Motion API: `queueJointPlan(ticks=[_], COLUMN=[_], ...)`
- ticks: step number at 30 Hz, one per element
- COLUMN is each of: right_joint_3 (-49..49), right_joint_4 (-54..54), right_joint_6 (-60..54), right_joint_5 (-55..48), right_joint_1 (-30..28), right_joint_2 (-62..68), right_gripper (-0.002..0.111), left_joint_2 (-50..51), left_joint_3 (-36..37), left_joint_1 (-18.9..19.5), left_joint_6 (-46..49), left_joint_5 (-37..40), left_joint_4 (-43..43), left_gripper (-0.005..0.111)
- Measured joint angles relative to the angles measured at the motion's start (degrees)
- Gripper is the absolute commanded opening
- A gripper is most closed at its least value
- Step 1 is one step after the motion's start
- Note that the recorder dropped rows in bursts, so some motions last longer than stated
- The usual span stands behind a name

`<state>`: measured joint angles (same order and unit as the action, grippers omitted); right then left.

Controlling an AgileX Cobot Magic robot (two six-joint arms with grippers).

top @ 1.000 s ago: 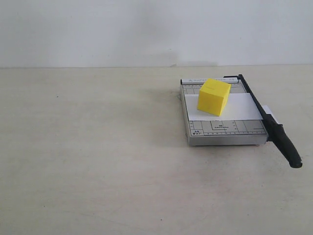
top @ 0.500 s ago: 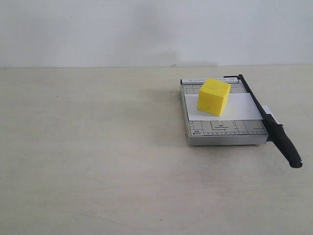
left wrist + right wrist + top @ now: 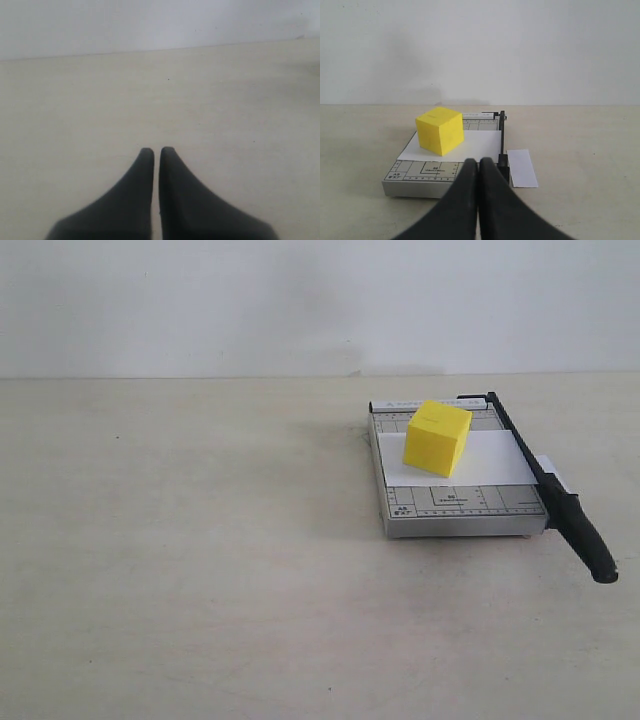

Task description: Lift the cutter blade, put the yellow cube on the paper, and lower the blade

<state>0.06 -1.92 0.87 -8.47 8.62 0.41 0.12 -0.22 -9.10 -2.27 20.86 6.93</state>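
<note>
Pressing together, the jaws of the right gripper [image 3: 479,161] hold nothing, with the trimmer just ahead of them. Left gripper [image 3: 156,149] is also closed and empty, over bare table [image 3: 200,540]. Cutter blade [image 3: 548,483] lies down flat along the right edge of the grey trimmer base [image 3: 460,502], its thick handle sticking out past the near edge. Paper [image 3: 490,465] lies across the base up to the blade, and a white piece [image 3: 553,468] shows right of the blade. Yellow cube [image 3: 437,438] sits on the paper toward its left end, apart from the blade. White wall [image 3: 300,300] behind.

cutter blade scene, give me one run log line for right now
cutter blade: down | yellow cube: on paper | left tool: shut, empty | right tool: shut, empty
</note>
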Motion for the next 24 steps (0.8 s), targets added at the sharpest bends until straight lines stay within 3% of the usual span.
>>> queueJointPlan(ticks=[24], right_joint_3=[0.0], right_joint_4=[0.0], right_joint_6=[0.6], right_joint_5=[-0.14], right_joint_1=[0.0], right_joint_2=[0.0], right_gripper=[0.0], left_joint_2=[0.0], left_joint_3=[0.0], left_joint_1=[0.0], left_joint_6=[0.0], left_joint_5=[0.0], left_joint_4=[0.0], left_gripper=[0.004])
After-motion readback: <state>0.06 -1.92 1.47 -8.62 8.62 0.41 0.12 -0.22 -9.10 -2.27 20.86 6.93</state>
